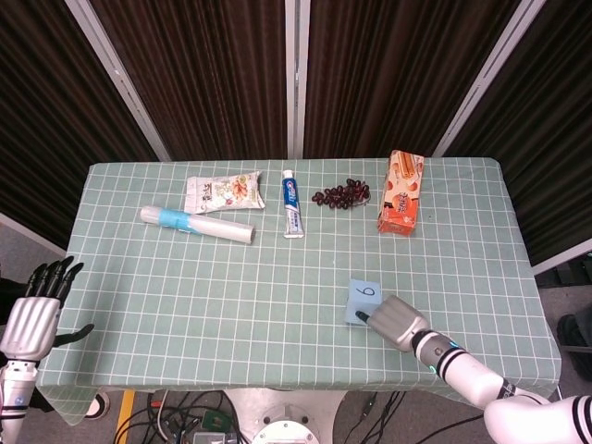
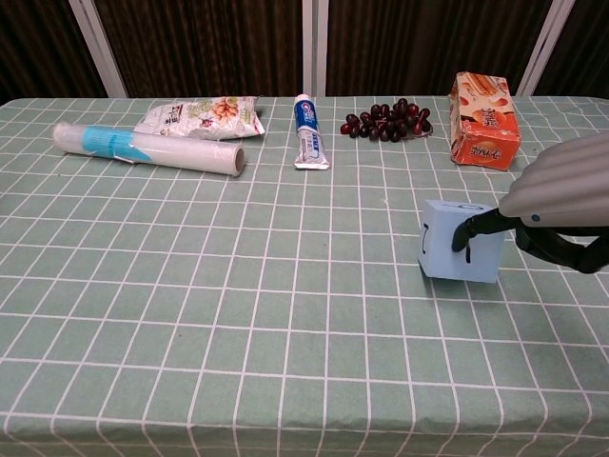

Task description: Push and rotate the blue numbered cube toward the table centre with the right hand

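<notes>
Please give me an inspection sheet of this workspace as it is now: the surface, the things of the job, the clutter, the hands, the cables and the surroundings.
Surface: table under a green cloth with a white grid, lying flat.
Job's things: blue numbered cube, right of the table centre, a handwritten numeral on top.
Clutter: along the far side, plastic wrap roll, snack bag, toothpaste tube, grapes, orange box.
Hands: right hand touches the cube's near right side with its fingertips; left hand is off the table's left edge, holding nothing, fingers apart.
Cables: a tangle under the near edge.
Surroundings: dark curtains with pale frames behind the table.
</notes>
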`<state>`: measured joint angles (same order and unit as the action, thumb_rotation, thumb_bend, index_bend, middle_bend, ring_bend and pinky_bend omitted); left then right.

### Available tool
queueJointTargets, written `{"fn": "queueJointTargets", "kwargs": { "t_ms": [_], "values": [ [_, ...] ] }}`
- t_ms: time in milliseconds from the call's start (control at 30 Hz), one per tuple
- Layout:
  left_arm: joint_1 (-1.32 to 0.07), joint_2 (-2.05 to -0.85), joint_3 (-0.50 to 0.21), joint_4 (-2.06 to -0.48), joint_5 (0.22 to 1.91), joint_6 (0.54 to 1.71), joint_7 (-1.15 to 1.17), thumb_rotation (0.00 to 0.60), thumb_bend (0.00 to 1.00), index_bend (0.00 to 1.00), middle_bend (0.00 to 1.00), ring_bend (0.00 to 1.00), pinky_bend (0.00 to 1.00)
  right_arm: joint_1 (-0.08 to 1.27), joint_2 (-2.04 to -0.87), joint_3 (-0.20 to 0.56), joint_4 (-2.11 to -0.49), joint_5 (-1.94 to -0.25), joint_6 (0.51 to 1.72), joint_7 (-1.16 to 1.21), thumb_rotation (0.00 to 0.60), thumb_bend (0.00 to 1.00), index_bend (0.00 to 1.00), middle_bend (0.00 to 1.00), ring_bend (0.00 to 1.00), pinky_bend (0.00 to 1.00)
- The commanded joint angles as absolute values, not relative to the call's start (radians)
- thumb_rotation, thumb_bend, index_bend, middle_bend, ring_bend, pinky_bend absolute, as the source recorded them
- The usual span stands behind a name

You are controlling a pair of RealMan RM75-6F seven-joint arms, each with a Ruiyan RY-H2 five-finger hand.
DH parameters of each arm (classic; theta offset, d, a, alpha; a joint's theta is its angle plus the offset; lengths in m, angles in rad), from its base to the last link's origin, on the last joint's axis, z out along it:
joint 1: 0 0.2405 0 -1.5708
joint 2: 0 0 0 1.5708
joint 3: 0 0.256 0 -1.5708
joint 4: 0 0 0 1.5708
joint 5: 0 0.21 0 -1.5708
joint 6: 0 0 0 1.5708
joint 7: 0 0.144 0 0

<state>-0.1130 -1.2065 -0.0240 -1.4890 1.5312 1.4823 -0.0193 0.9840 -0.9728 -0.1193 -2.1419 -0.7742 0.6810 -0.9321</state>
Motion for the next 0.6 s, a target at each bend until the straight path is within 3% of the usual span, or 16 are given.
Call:
{"fn": "queueJointTargets", "kwargs": {
  "t_ms": [33,600],
  "values": [
    [-0.112,-1.205,-0.024,-1.488,1.531,1.484,-0.021,0.6,0.0,0.07,0.0,0.0,0.0,1.075,-1.001,-0.144,-2.14,-0.675,0.681,-0.964,0.6,1.0,0.13,0.88,0.8,0.76],
    [-0.103,-1.196,-0.026,-1.48,1.529,1.496,-0.039,0.6,0.0,0.07,0.0,0.0,0.0,1.33,-1.109,-0.205,-2.079,-0.442,0.702,-0.95,0.6,1.0,0.13,0.88,0.8,0.76]
  ]
}}
